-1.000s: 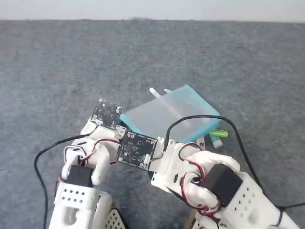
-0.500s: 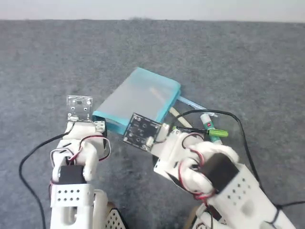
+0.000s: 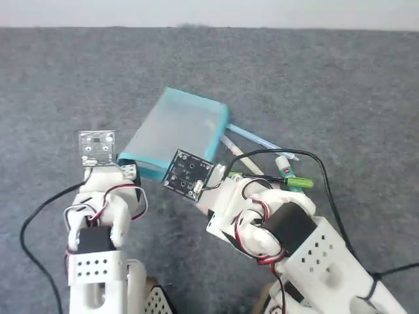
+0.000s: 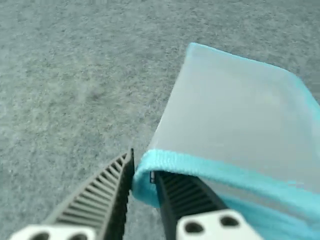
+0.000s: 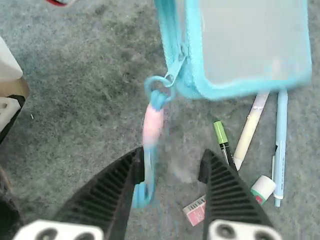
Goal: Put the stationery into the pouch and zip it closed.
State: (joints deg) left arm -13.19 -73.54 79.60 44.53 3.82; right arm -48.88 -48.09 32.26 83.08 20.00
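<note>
Pens [image 3: 255, 139] crowd pouch [image 3: 177, 127] flank; bare carpet [image 3: 98, 78] beyond pouch.

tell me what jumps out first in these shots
The pale blue pouch stands out first against the grey mat, with the left tool clamped on one corner. Next comes the pink zip pull hanging beside one finger of the open right tool. The pens lie outside on the mat, next to the pouch.
</note>
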